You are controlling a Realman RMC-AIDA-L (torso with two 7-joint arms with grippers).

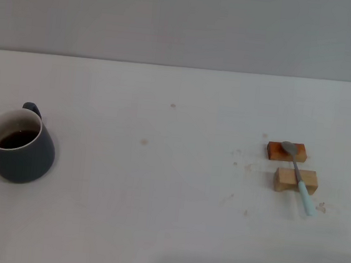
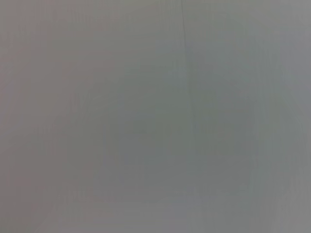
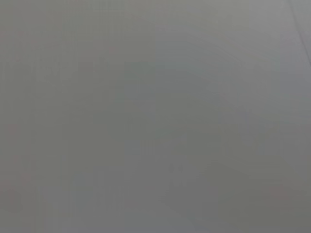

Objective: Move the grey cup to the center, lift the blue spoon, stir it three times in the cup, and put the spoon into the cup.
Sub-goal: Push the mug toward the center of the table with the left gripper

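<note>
The grey cup (image 1: 20,146) stands upright at the left of the white table in the head view, with dark brown liquid inside and its handle turned to the far side. The blue spoon (image 1: 299,176) lies at the right across two small wooden blocks, its silver bowl on the far block and its pale blue handle sticking out toward the front. Neither gripper shows in any view. Both wrist views show only a plain grey surface.
The reddish-brown wooden block (image 1: 286,151) and the lighter wooden block (image 1: 295,180) sit close together under the spoon. The white table (image 1: 157,186) has a few small specks and crumbs. A grey wall stands behind its far edge.
</note>
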